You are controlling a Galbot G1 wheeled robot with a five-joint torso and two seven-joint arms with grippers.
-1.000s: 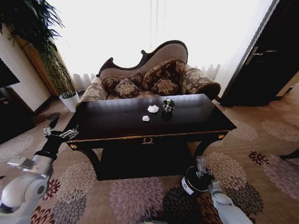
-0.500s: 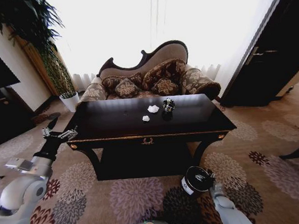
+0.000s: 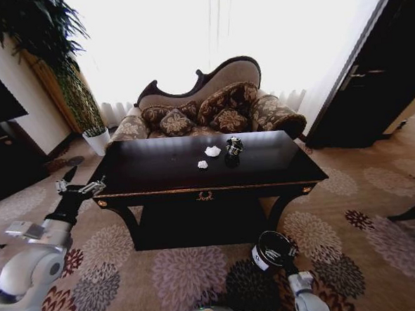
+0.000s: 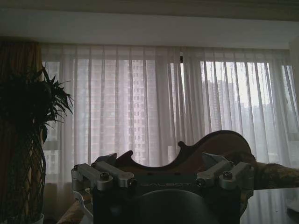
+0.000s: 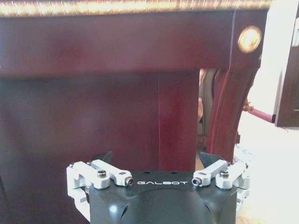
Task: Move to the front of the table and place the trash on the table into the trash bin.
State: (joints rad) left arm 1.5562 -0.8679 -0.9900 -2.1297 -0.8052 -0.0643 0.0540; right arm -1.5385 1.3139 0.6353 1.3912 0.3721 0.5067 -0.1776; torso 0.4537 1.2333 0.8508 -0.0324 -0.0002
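Table: I see the large dark glossy wooden table point(image 3: 264, 167) straight ahead, gold dots at its front corners, a gold ornament at front centre.
Trash: two white paper wads point(image 3: 212, 151) lie near the tabletop's middle; just right of them sits a dark crumpled object point(image 3: 234, 146).
Trash bin: the small round dark brown bin point(image 3: 270, 249) with a white label stands on the patterned carpet, near side of the table, below its right front leg.
Left gripper point(image 3: 80, 186): I hold it raised just off the table's left front corner, jaws apart, nothing between them.
Right gripper point(image 3: 277, 253): low over the bin's mouth, facing the table's front panel; its jaws stand wide open.
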